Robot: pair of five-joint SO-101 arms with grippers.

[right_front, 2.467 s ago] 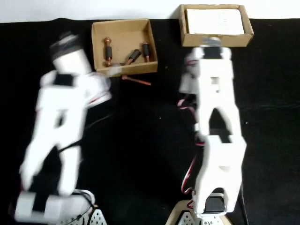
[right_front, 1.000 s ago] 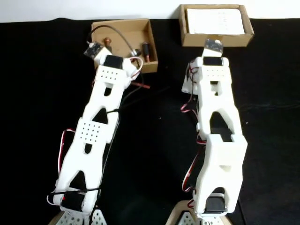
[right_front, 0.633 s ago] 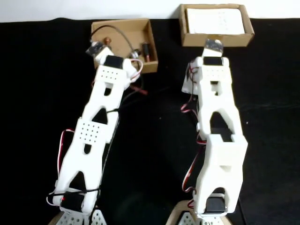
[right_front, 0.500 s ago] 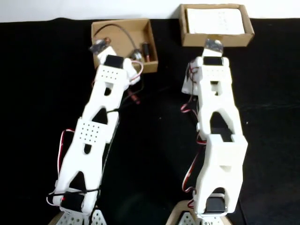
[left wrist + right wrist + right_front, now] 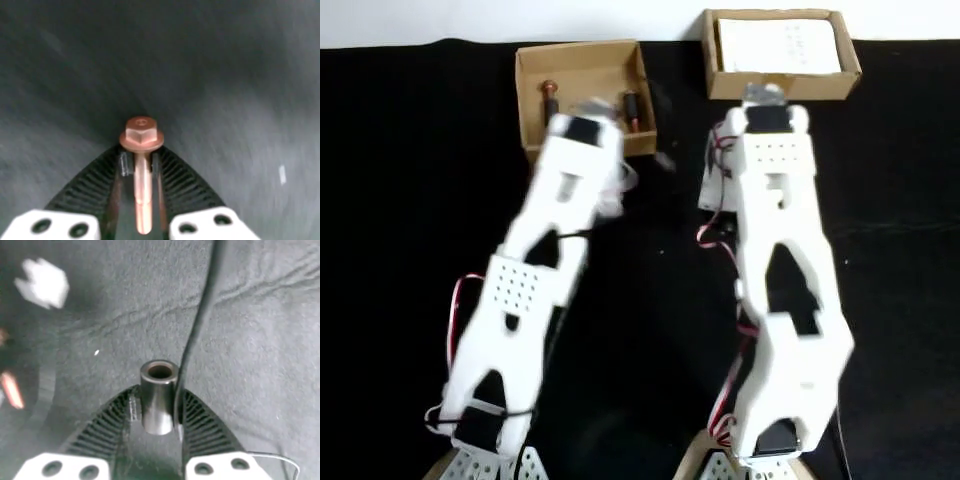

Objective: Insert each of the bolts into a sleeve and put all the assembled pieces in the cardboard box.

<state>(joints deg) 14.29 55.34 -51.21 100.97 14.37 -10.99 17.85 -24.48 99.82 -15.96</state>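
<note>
My left gripper (image 5: 141, 156) is shut on a copper bolt (image 5: 142, 135), its hex head poking out past the fingertips, above black cloth. My right gripper (image 5: 159, 390) is shut on a black sleeve (image 5: 158, 400), open end facing outward. In the high view the left arm (image 5: 582, 140) is blurred and leans toward the right arm (image 5: 768, 130), just in front of the cardboard box (image 5: 582, 62). Inside the box lie assembled pieces, one (image 5: 550, 100) at the left and another (image 5: 631, 105) at the right.
A second cardboard box (image 5: 782, 85) with a white sheet stands at the back right, behind the right arm. A black cable (image 5: 200, 315) runs past the sleeve. A blurred white shape (image 5: 42, 282) and a reddish streak (image 5: 11, 389) lie off to one side of the right gripper.
The bolt that lay on the cloth before the box was taken hold of by my left gripper. The left arm has swung right toward the right arm, which shifted slightly.
</note>
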